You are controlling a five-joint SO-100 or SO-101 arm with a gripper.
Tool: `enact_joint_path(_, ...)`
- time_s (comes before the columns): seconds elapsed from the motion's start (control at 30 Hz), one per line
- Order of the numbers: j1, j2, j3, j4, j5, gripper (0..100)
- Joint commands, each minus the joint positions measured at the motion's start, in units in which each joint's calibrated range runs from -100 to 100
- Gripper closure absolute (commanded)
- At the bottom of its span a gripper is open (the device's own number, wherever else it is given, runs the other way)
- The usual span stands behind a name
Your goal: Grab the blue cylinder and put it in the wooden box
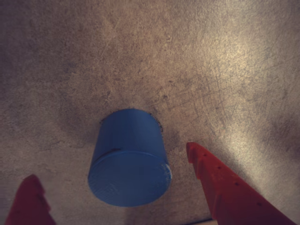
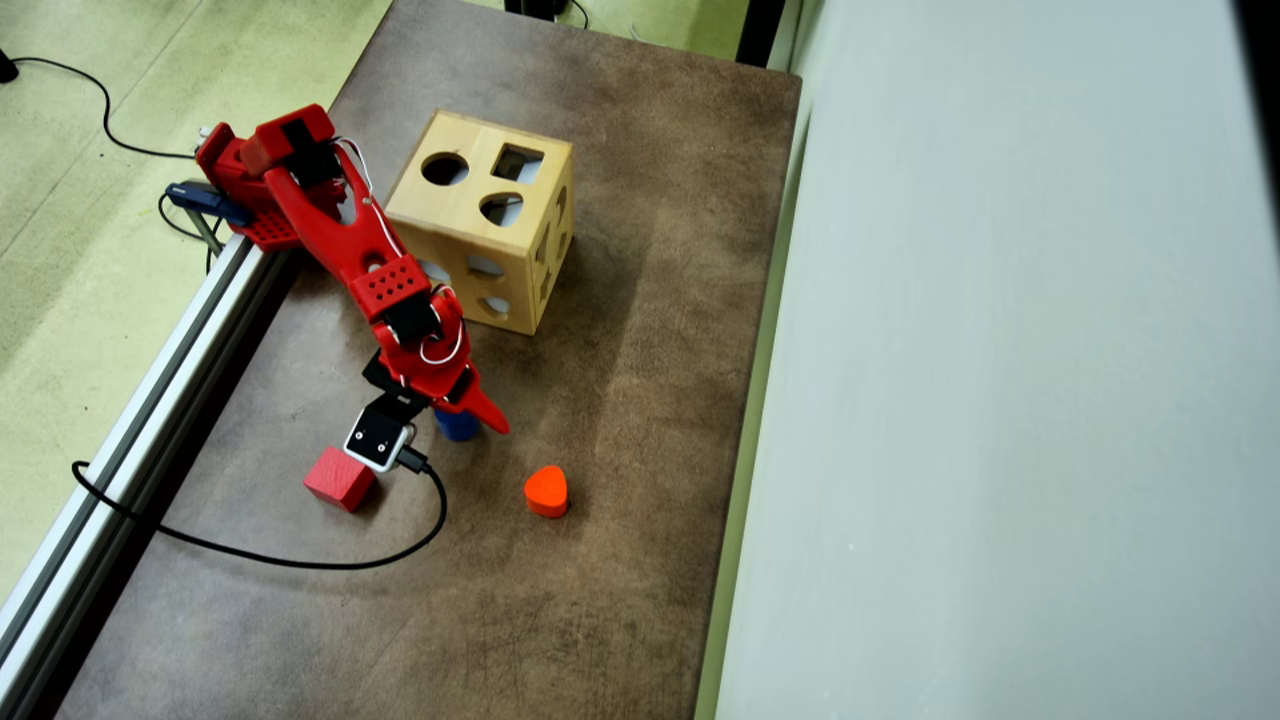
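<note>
The blue cylinder [image 1: 129, 157] stands upright on the brown table, low and centre in the wrist view. It shows partly under the arm in the overhead view [image 2: 457, 426]. My red gripper [image 1: 110, 180] is open, with one finger [image 1: 220, 183] to the right of the cylinder and the other [image 1: 29, 201] to its left. Neither finger touches it. In the overhead view the gripper [image 2: 462, 420] hangs just over the cylinder. The wooden box [image 2: 485, 218], a light-wood cube with round, square and heart-like holes, stands behind the arm.
A red cube [image 2: 340, 479] lies left of the gripper in the overhead view, and an orange-red heart block [image 2: 546, 490] lies to the right. A black cable [image 2: 300, 560] loops across the table. A metal rail [image 2: 150, 390] runs along the left edge.
</note>
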Motion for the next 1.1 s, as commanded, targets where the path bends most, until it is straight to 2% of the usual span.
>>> enact_joint_path(0.0,0.1,-0.8,-2.7,-0.4,-0.2,63)
enact_joint_path(1.07,0.2,2.3,-8.9,0.2,-0.2,69)
